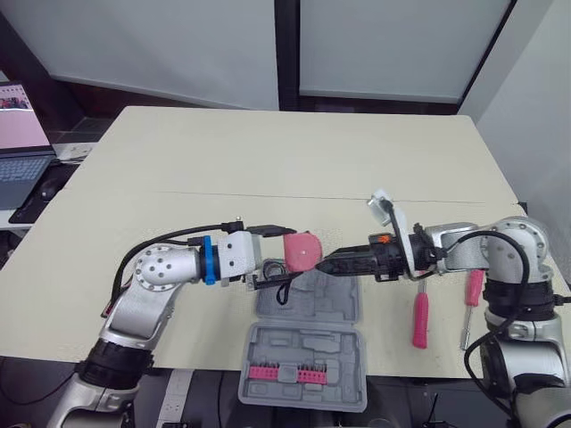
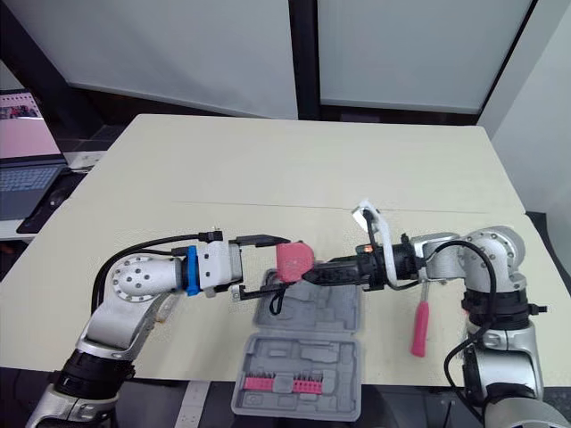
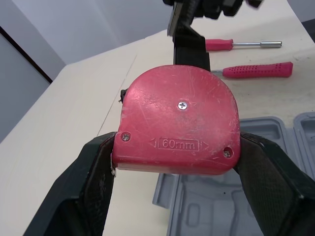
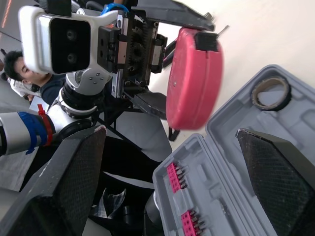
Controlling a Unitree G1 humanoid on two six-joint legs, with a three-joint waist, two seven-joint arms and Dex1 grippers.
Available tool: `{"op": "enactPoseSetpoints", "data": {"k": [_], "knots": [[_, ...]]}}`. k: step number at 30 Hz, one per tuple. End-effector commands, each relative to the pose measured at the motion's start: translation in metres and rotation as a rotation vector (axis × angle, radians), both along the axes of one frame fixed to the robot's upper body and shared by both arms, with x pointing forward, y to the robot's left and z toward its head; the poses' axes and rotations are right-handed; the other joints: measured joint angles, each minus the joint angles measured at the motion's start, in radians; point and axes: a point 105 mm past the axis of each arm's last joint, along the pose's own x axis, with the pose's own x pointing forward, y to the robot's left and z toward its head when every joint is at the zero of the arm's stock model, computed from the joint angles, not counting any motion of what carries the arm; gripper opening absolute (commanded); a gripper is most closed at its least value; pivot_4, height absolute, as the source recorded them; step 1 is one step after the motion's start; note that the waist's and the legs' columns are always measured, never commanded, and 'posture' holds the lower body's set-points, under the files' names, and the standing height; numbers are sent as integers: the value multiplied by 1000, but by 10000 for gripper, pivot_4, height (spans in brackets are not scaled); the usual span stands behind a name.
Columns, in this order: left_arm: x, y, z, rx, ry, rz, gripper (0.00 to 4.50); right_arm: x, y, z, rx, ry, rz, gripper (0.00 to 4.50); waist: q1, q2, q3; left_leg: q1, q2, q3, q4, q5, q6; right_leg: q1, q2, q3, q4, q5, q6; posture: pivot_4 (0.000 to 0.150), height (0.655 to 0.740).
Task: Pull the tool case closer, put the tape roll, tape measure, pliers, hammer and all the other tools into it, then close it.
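**Head views.** Both forearms lie roughly level above the table [image 1: 268,160] and along its near edge, pointing at each other with elbows bent. They meet over the open tool case [image 1: 343,308], which sits at the middle of the near edge, with its bit-holding half overhanging it.

The left gripper [image 1: 284,256] is clamped on the red tape measure [image 1: 302,251], one finger on its far rim and one on its near rim. We place the tape measure in the air over the case's far-left corner, not resting on anything. The right gripper [image 1: 326,264] points at it, tips just beside it.

Two pink-handled tools lie near the table's near right corner. One is a screwdriver [image 1: 468,303]. The other is a tool with a ribbed handle [image 1: 419,319]. Both have their long axes running roughly far to near.

**Left wrist view.** The tape measure's broad screwed face, marked "60mm", is turned back toward this wrist. The black fingers [image 3: 93,167] press on its two opposite narrow edges. The right gripper's finger sits just behind it.

**Right wrist view.** The right gripper's fingers [image 4: 64,172] stand wide apart, holding nothing. The tape measure shows nearly edge-on, its broad faces upright and its black tape hook on the upper rim. Below it the case lies open, with the tape roll [image 4: 269,93] lying flat in a recess and pink bits [image 4: 174,177] clipped in the other half.
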Motion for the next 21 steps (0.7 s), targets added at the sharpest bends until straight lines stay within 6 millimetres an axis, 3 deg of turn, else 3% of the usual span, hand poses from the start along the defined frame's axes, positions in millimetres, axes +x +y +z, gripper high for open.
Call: {"op": "enactPoseSetpoints", "data": {"k": [1, 6, 9, 12, 15, 21], "knots": [[-3, -6, 5, -11, -48, -18, 32519, 0, 6, 7, 19, -13, 8, 45000, 0, 0, 0, 0, 0, 0, 0, 0, 0, 0, 0, 0, 0, 0, 0, 1500, 7400], [-8, -11, 3, -17, -50, -33, 32519, 2, 11, 2, 6, -7, -11, 45000, 0, 0, 0, 0, 0, -1, 1, 0, 0, 0, 0, 0, 0, 0, 0, 1500, 7400], [-11, -13, 2, -24, -44, -36, 32519, 0, 13, -1, 5, 2, -11, 39080, 0, 0, 0, 0, 0, -1, 1, 0, 0, 0, 0, 0, 0, 0, 0, 1500, 7400], [-9, -11, 2, -29, -41, -21, 32519, 0, 16, -3, 7, 4, -19, 28100, 0, 0, 0, -1, 0, -1, 1, 0, 0, 0, 0, 0, 0, 0, 0, 1500, 7400], [-8, -12, 2, -31, -35, -23, 32519, 4, 19, -2, 14, 6, -37, 19861, 0, 0, 0, 0, 0, -1, 1, 0, 0, 0, 1, 0, 0, 0, 0, 1500, 7400], [-12, -15, -2, -29, -20, -44, 32519, 5, 19, -2, 14, 10, -49, 8822, 0, 0, 0, -1, 0, -1, 1, 0, 0, 0, 1, -1, 0, 0, 0, 1500, 7400]]}}
